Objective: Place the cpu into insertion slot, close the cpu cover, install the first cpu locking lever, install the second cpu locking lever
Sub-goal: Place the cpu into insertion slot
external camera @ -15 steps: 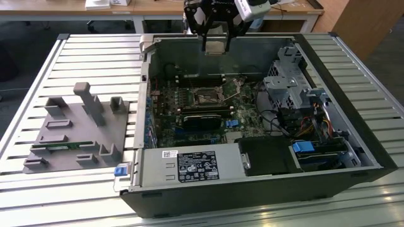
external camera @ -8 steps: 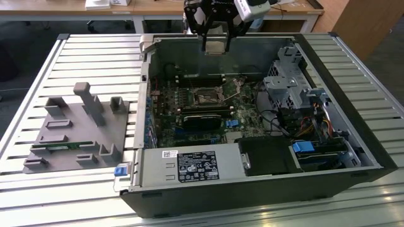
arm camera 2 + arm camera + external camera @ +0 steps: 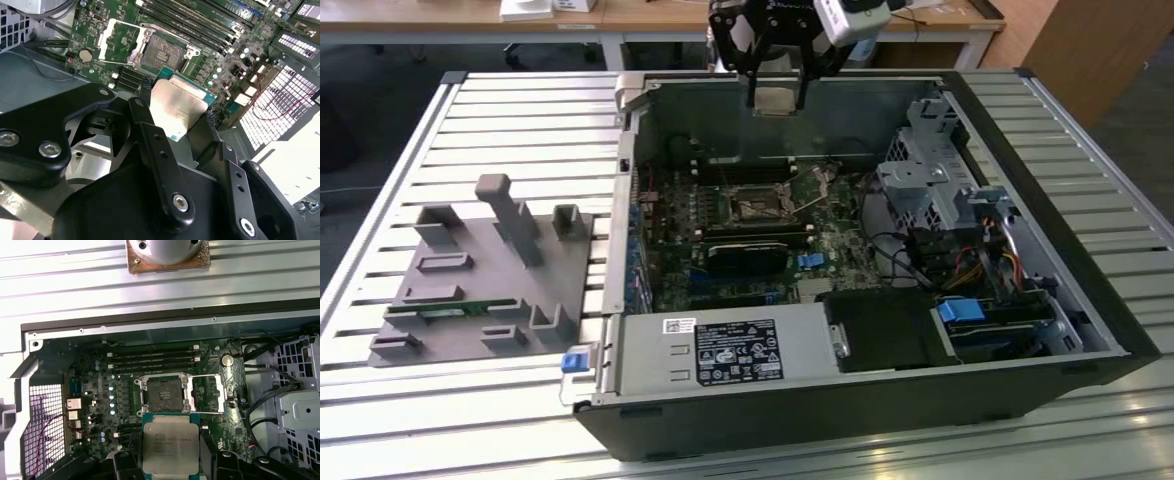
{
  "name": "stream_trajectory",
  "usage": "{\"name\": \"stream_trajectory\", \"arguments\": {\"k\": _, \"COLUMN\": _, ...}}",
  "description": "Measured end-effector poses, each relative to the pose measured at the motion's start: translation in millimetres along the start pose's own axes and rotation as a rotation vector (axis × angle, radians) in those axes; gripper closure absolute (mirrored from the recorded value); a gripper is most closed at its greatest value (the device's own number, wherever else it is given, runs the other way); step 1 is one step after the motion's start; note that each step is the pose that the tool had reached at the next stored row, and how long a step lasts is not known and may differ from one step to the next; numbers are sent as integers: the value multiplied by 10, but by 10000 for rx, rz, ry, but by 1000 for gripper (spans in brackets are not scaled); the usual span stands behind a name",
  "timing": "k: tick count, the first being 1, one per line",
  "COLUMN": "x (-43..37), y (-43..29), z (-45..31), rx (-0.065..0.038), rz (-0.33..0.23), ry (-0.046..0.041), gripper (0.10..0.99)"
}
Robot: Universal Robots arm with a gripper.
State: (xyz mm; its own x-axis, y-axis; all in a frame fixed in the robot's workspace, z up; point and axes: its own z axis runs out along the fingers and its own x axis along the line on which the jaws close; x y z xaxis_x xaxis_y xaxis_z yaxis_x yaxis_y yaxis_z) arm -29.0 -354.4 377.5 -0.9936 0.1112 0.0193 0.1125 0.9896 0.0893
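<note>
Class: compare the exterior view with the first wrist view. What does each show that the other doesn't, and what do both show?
Exterior view: a grey jig on the table and the labelled power supply. First wrist view: the cover swung open beside the slot. Both: the gripper holding the cpu, the slot empty.

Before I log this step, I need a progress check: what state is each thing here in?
chip: held in the gripper, clear of the socket, metal top showing in the first wrist view.
gripper: shut on the chip.
socket: empty, uncovered.
socket cover: flipped open, lying beside the socket.
computer case: side open, inside exposed.
</note>
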Motion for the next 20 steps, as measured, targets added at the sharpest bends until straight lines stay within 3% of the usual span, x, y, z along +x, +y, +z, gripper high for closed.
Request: {"name": "stream_trajectory", "arguments": {"k": 20, "x": 0, "y": 0, "z": 0, "rx": -6, "rz": 317, "ry": -29, "gripper": 545}}
